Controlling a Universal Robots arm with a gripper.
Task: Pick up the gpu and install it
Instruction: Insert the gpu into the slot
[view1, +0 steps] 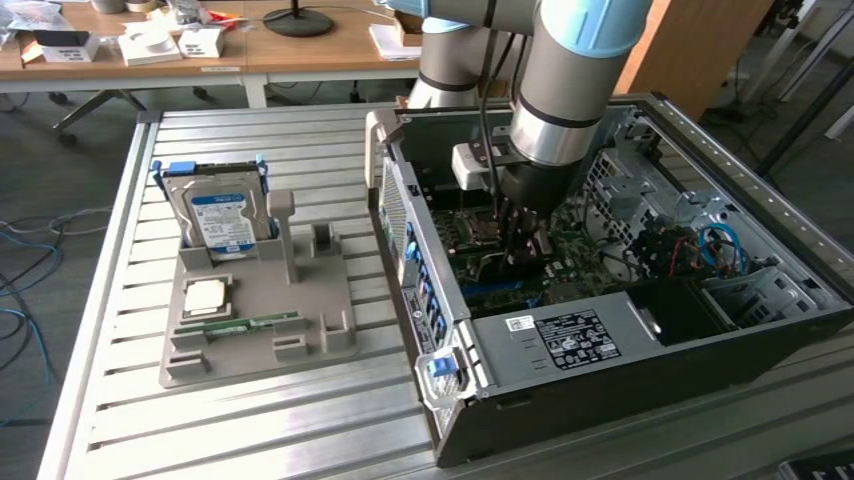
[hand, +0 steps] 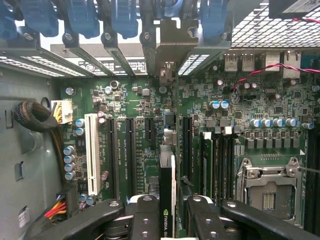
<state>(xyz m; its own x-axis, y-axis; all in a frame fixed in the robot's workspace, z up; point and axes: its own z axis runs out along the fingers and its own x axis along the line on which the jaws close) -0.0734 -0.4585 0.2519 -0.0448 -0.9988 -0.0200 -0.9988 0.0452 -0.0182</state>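
Observation:
The gpu (hand: 167, 192), a thin black card with a green logo, stands edge-on between my gripper's (hand: 168, 212) two black fingers (hand: 144, 217), which are shut on it. The card stands upright just above the green motherboard (hand: 140, 135), in line with a long black slot between the other expansion slots. Its silvery bracket end (hand: 166, 47) reaches to the case's rear slot openings. In the exterior view my gripper (view1: 521, 238) is low inside the open computer case (view1: 561, 340), just above the motherboard, and the card itself is hard to make out there.
A white slot (hand: 91, 150), memory sticks (hand: 207, 162) and the processor socket (hand: 267, 185) flank the card. Blue latches (hand: 125, 15) line the rear. Outside the case, a grey holder (view1: 320, 340) carries a hard drive (view1: 220, 215), a processor (view1: 207, 297) and a memory stick (view1: 240, 322).

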